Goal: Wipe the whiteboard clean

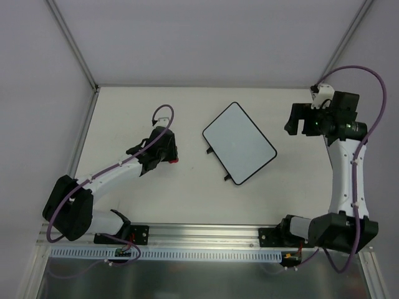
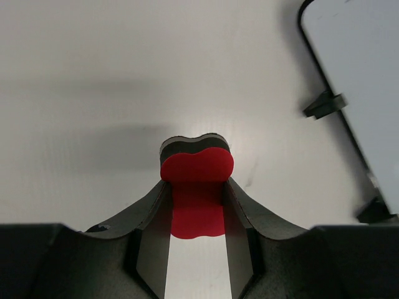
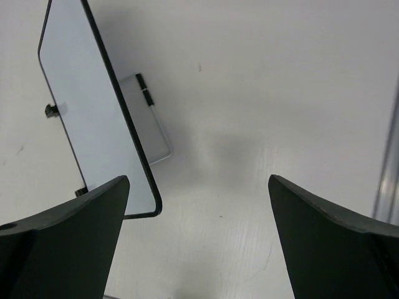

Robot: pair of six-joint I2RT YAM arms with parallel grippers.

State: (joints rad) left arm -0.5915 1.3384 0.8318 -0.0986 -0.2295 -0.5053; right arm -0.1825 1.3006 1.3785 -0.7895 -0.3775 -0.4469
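Observation:
The whiteboard [image 1: 239,143] lies flat and tilted at the table's middle, its face blank white, with two small black feet on its near-left edge. My left gripper [image 1: 168,156] is to its left, shut on a small red eraser block [image 2: 197,187] with a black underside, low over the table. The board's edge and both of its feet [image 2: 324,104] show at the right of the left wrist view. My right gripper [image 1: 299,121] is open and empty, just right of the board. The board's corner [image 3: 87,112] shows between its fingers in the right wrist view.
A thin wire stand [image 3: 156,124] sticks out from under the whiteboard. A metal rail [image 1: 199,252] runs along the table's near edge. Grey walls with frame posts [image 1: 72,43] close in the back and sides.

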